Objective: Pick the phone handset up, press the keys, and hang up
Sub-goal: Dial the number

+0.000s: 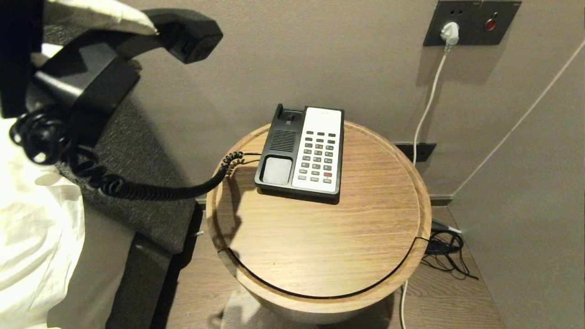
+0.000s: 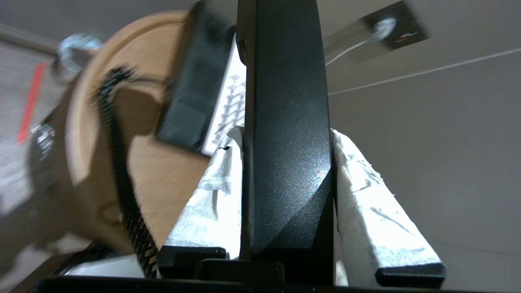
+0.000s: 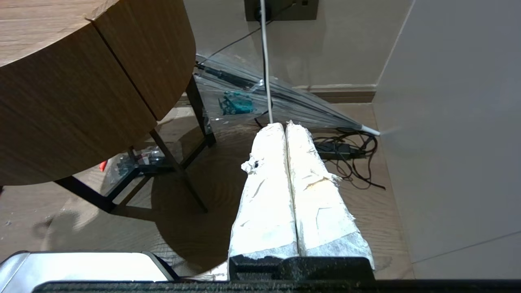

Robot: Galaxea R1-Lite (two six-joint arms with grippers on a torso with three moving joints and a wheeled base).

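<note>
Head view: nearest the lens, at upper left, the left gripper (image 1: 98, 20) is holding the phone handset (image 1: 183, 34) aloft, well above and to the left of the phone base (image 1: 299, 153); the coiled cord (image 1: 151, 191) is sagging from the handset down across to the base's left side; the cradle is sitting empty, the keypad (image 1: 318, 157) lying exposed; the base is resting toward the back of the round wooden table (image 1: 320, 246), near a plain beige wall with a socket plate and white plug (image 1: 450, 33); bedding is showing at far left, wood flooring and tangled cables below right. Left wrist view: the two taped fingers (image 2: 211, 191) are clamping the handset's (image 2: 287, 142) black shaft from both sides, pads touching it; the plastic is looking hard, smooth and slightly glossy, so likely stiff, light and a little slippery; the narrow middle of the shaft seems the sensible hold, and the cord (image 2: 122, 175) is probably tugging somewhat as it stretches; the table and base are appearing blurred beyond. Right wrist view: the right gripper (image 3: 287, 128) is hanging low beside the table's wooden side (image 3: 81, 89), fingers pressed together on nothing, pointing at floor and cables (image 3: 350, 152); a wall corner is standing at the right.
</note>
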